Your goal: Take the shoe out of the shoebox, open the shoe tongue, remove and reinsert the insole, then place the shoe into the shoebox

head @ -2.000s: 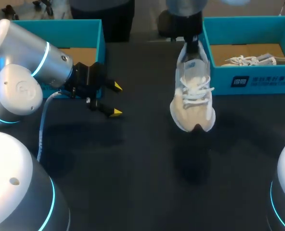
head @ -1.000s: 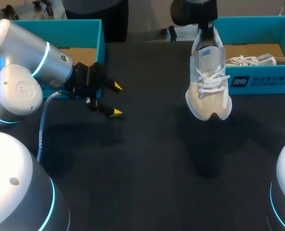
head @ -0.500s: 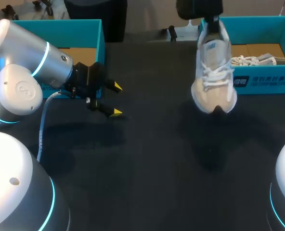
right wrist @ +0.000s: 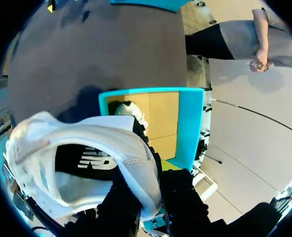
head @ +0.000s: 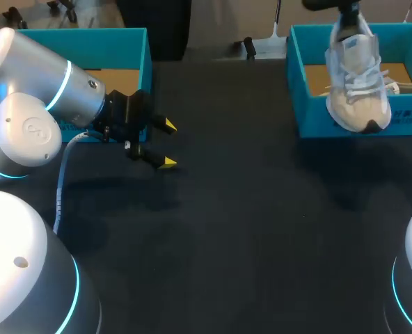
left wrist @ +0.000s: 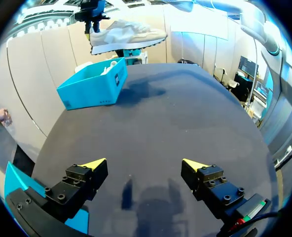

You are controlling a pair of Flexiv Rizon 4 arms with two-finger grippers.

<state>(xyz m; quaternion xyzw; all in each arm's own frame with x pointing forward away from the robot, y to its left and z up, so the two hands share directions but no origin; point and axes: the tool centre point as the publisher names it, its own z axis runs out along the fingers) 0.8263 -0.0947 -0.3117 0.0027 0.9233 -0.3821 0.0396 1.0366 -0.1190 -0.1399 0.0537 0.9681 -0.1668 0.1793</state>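
1. Locate the shoe (head: 359,83). In the head view it hangs heel up and toe down from the right gripper (head: 345,8). In that picture its toe overlaps the near wall of the shoebox (head: 310,111), which stands at the table's (head: 227,243) far right.

2. Check the grip. In the right wrist view two dark fingers (right wrist: 183,195) stand on either side of the heel collar of the shoe (right wrist: 82,158), clamping it between them. A yellow tip shows there. The shoe opening faces the camera, and the open shoebox (right wrist: 188,123) lies beyond the shoe with a second shoe (right wrist: 128,111) inside it.

3. Check clearance. The left wrist view alone gives you the side aspect. The shoe (left wrist: 128,35) sits apart from the rim of the shoebox (left wrist: 94,86), and its shadow falls on the table beside the box. The head view cannot show this gap.

4. Check the left gripper (head: 168,144). It hangs over the table's left side, just beside another blue box (head: 122,49) and well apart from the shoe. Its fingers are spread wide with nothing between them, as its own view confirms (left wrist: 145,165).

5. Note the second shoe (head: 401,87). The head view shows it lying on the shoebox floor, behind the hanging shoe.
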